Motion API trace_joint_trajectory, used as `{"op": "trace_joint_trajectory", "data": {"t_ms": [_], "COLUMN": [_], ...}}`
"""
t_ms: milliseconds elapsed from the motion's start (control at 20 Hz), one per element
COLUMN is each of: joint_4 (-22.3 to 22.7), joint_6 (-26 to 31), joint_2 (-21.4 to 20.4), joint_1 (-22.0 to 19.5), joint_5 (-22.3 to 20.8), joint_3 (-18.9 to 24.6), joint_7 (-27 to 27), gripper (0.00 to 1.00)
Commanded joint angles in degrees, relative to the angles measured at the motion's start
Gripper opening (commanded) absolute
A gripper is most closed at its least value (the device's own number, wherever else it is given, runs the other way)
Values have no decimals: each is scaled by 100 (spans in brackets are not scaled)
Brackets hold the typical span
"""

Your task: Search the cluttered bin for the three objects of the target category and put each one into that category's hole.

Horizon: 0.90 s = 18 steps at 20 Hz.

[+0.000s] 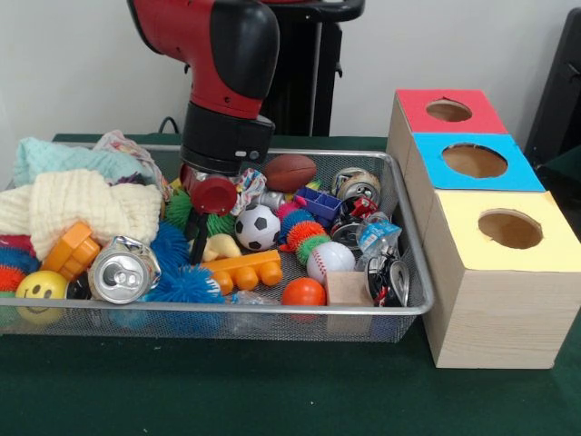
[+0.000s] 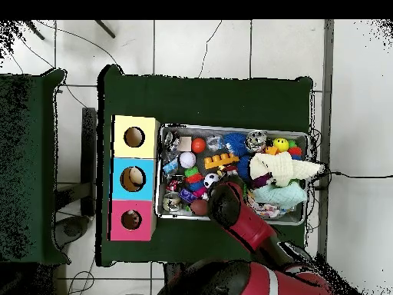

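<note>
The bin (image 1: pixel 413 304), a shallow silver wire-mesh basket with a rounded rim, sits level on the green table, crammed with clutter. A pale yellow plush animal can be made out among it.

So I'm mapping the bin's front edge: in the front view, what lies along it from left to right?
Yellow smiley ball → crushed silver can → blue spiky ball → orange toy brick → orange ball → wooden block → crushed dark can.
</note>
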Motion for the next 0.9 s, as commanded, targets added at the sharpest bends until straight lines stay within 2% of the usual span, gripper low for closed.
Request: {"op": "trace_joint_trajectory", "data": {"t_ms": [50,250,400,900], "joint_4": [39,9,22,37], "joint_6": [321,-10,-24,80], "joint_2": [274,440,426,363], "joint_1": [19,350,481,460], "joint_5": [440,722,887,840], "joint_3": [815,831,830,854], "joint_7": [1588,1820,1844,1850], "gripper": [100,100,100,100]}}
